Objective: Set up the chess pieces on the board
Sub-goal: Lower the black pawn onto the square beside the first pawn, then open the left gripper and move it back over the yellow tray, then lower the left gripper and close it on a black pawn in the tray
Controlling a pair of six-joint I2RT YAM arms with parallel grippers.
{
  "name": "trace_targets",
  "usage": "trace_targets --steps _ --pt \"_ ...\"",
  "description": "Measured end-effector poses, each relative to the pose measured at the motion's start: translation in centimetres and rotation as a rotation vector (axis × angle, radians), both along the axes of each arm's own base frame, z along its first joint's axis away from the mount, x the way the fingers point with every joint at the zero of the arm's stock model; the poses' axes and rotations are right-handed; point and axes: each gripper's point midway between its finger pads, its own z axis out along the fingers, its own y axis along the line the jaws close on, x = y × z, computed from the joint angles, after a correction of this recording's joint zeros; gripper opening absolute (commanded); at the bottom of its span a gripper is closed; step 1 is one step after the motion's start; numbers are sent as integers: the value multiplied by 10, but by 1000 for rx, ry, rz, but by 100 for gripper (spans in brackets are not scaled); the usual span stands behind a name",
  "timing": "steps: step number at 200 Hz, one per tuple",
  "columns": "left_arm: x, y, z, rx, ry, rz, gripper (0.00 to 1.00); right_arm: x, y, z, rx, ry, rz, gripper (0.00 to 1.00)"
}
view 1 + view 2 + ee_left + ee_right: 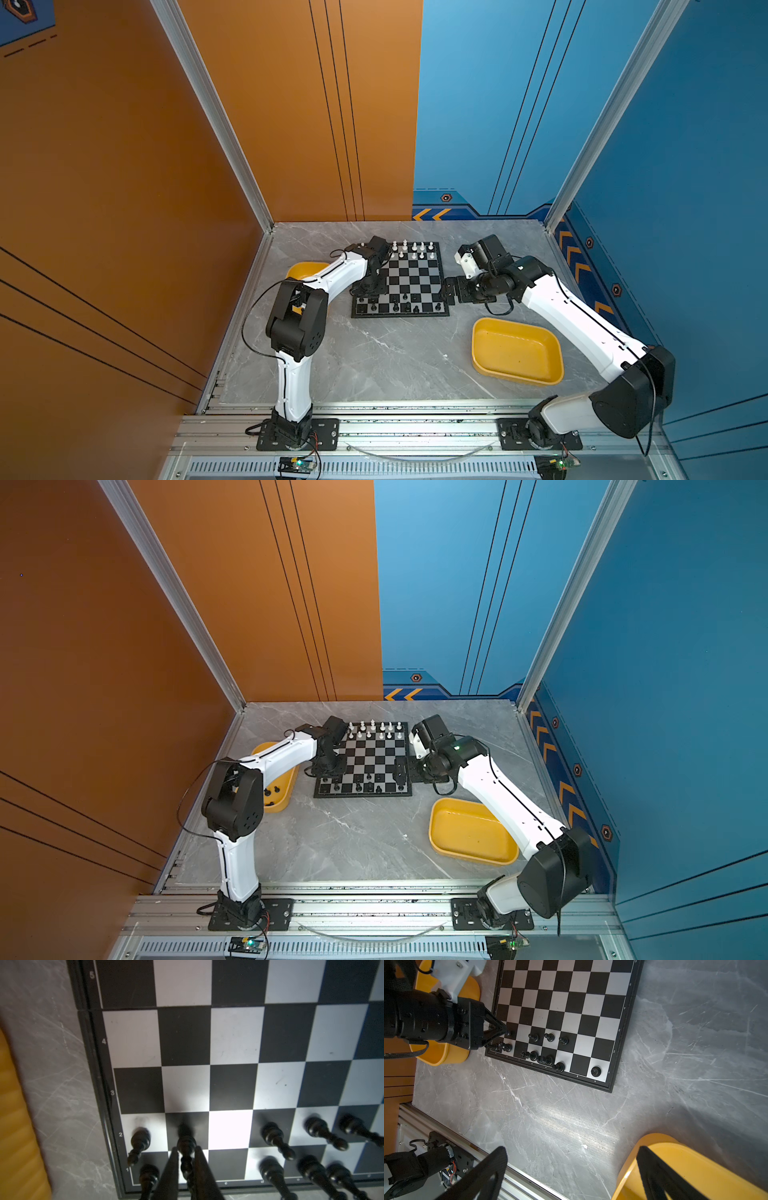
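Note:
The board (411, 278) lies at the back middle of the table. White chess pieces (414, 249) fill its two far rows, and black chess pieces (395, 306) stand in the two near rows. My left gripper (187, 1148) is down at the board's near left corner. Its fingers stand narrowly apart on either side of a black pawn (186, 1144), which is upright on a dark second-row square. A sliver of board shows beside the pawn's stem. My right gripper (571, 1178) hangs wide open and empty off the board's right edge (451, 291).
A yellow tray (286, 789) left of the board, partly under my left arm, holds a few black pieces (276, 789). A second yellow tray (517, 351) sits at the near right with nothing visible inside. Other black pawns (272, 1136) stand close beside my left fingers.

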Motion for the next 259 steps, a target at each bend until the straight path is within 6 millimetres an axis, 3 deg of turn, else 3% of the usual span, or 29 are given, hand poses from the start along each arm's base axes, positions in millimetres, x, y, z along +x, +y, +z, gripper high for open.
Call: trace_targets --steps 78,111,139,163,188,203,227,259 --pt "3 -1 1 -8 -10 8 36 -1 -1 0 0 0 0 100" --pt "10 10 23 -28 -57 36 38 -1 -1 0 0 0 0 100" --pt "18 45 67 -60 -159 114 38 4 2 2 2 -4 1 100" --pt "4 98 87 -52 -206 225 37 13 8 4 2 -9 8 100" --pt "-22 151 75 -10 -170 344 37 23 16 0 -3 -1 25 100" --pt "-35 170 62 13 -128 387 36 29 24 -2 -4 5 41 100" --pt "-48 182 45 31 -77 411 36 34 37 -7 -1 18 71 100" --pt "-51 187 32 36 -54 424 35 41 50 -10 2 26 91 100"
